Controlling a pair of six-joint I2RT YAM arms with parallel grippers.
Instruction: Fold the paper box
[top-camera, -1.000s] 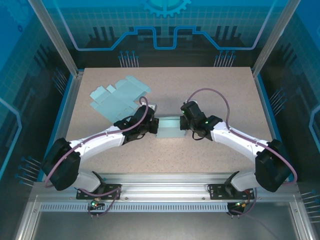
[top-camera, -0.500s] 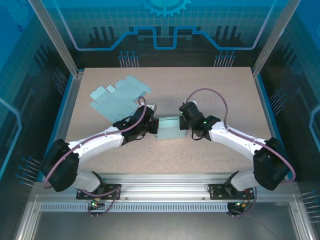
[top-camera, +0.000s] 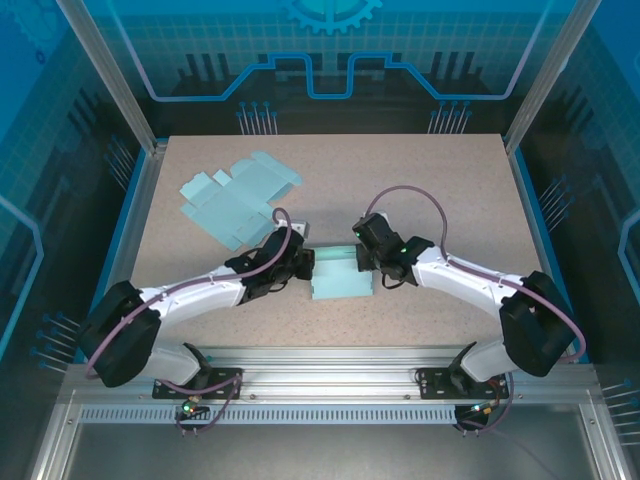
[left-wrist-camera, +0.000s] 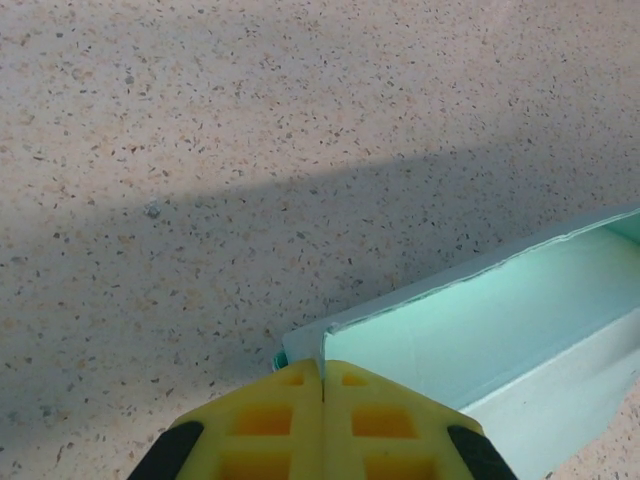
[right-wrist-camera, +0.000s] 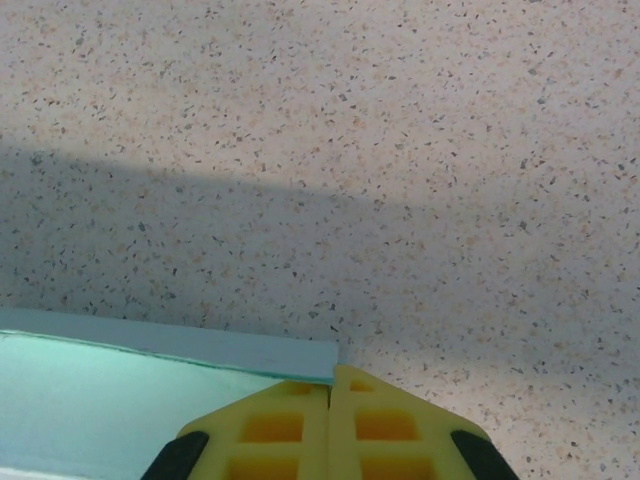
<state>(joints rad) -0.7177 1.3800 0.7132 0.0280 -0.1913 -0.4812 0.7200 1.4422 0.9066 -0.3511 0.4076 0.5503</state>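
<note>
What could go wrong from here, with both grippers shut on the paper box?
1. The left gripper pinches only a thin corner edge of the paper box; a pull could slip it free or tear it.
2. The right gripper grips just the end of an edge too, so opposing moves may skew or crush the open box.

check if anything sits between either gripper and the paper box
Nothing visible does. The left gripper and the right gripper are each closed on an opposite end of the paper box. The flat blank lies apart, far left on the table.
</note>
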